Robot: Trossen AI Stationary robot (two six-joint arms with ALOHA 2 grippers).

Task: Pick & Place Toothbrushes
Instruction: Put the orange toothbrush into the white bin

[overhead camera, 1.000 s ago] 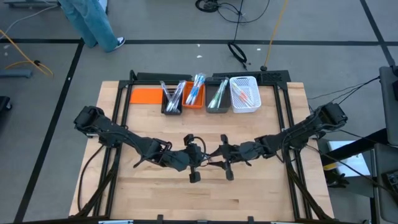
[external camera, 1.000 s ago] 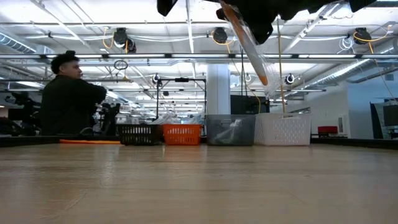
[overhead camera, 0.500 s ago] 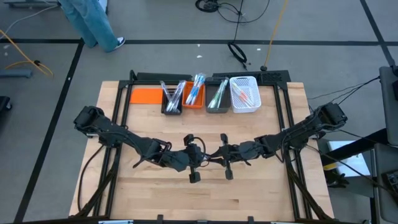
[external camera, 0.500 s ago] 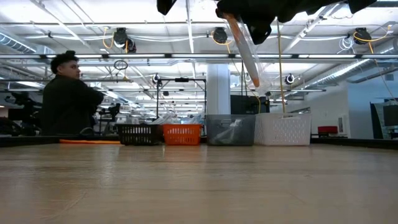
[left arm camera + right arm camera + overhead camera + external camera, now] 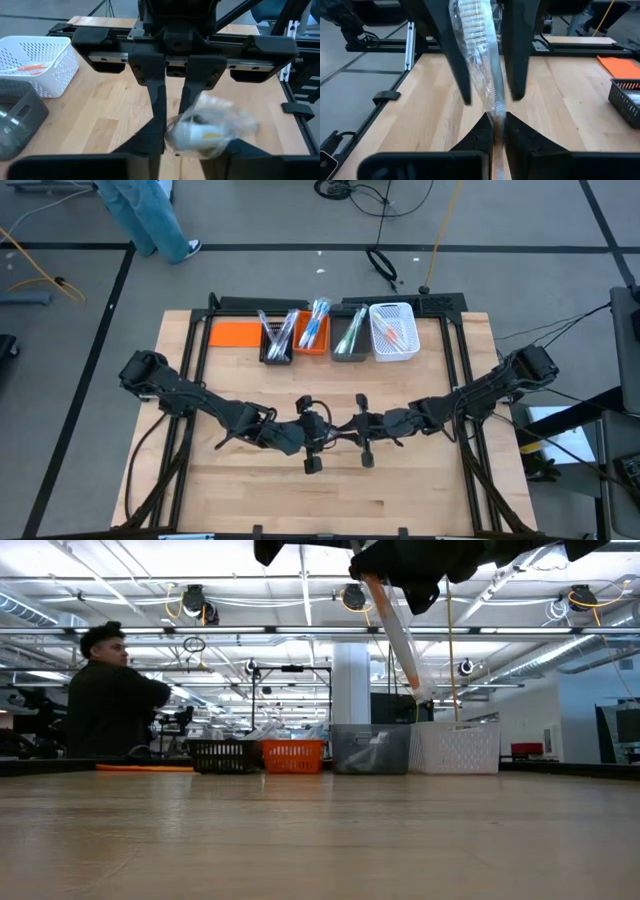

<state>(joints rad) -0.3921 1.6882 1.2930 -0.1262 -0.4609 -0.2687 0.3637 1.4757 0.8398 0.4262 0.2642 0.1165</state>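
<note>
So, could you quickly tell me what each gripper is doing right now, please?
Left gripper: open, its fingers on either side of the wrapped toothbrush.
Right gripper: shut on the toothbrush's upper part, above mid-table.

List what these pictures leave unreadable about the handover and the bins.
- High view: the wrapped toothbrush is hidden between the two gripper bodies.
- Low view: both grippers are cut off by the top edge.
- Left wrist view: the wrapper end is blurred.
- Low view: the white bin and grey bin walls hide their contents.
- The person is only partly shown.
</note>
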